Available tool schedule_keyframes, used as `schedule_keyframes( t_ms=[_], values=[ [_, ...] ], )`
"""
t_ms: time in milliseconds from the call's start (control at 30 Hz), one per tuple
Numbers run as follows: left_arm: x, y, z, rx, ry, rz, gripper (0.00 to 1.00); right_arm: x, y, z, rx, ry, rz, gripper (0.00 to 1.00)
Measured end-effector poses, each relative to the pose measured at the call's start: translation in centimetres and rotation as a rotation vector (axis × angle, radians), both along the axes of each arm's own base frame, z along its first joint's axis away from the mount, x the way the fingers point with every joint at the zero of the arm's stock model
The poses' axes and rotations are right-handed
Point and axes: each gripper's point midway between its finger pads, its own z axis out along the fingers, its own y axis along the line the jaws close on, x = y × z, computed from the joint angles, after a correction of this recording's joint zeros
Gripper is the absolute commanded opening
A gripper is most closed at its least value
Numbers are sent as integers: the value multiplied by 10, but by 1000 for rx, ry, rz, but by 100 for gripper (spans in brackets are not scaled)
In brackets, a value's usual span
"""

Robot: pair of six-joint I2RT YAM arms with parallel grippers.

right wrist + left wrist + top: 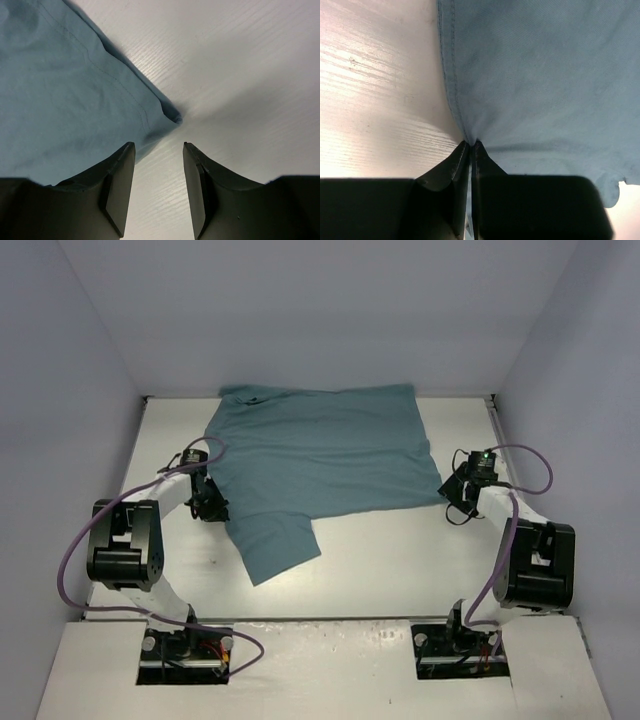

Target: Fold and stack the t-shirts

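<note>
One teal t-shirt (320,455) is all the cloth I see. It lies spread nearly flat on the white table (400,560), with a sleeve (275,545) pointing toward the near edge. I can make out no fold, so I judge the work barely begun: every fold and the stacking are left. My left gripper (471,146) is closed tight, pinching the shirt's stitched side edge, and the cloth puckers into it. My right gripper (158,146) stands partway open and holds nothing, with the shirt's corner (170,116) just ahead of its jaws. No bin or tray shows anywhere.

Black-and-white arms (125,540); looping purple cables (68,570); black tapered fingers (117,190)
</note>
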Motion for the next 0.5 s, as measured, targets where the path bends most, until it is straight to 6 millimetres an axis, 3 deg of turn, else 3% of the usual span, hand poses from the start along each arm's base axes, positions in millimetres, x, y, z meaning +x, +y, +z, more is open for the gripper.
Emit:
schedule_keyframes(
  t_ms=[500],
  values=[
    [-6,4,2,25,10,-23,0,11,-2,-25,13,16,-4,39]
  ],
)
